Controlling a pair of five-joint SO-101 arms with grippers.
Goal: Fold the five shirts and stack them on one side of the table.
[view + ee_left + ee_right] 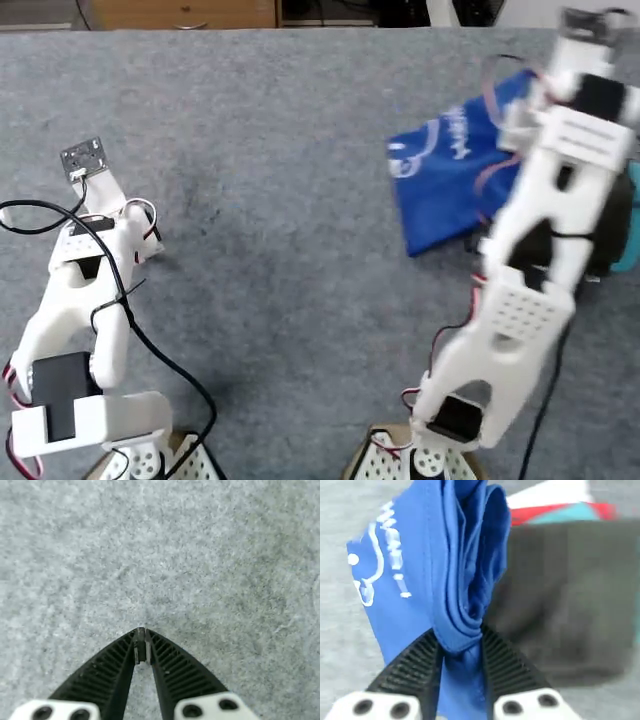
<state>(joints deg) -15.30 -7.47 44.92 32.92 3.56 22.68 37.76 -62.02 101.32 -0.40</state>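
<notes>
A blue shirt [450,170] with white print lies folded at the table's far right, partly under the right arm. My right gripper [461,647] is shut on a bunched fold of that blue shirt [465,570], holding it over a stack of folded shirts: a dark grey one [565,595] on top, with teal, red and white edges [560,510] showing behind. A teal shirt edge [630,230] peeks out beside the arm. My left gripper [141,652] is shut with nothing in it, low over the grey carpet at the table's left.
Grey carpet [280,200] covers the table, with wide bare room across the middle and left. A small metal plate [84,158] is fixed to the left arm. Wooden furniture [180,12] runs along the far edge.
</notes>
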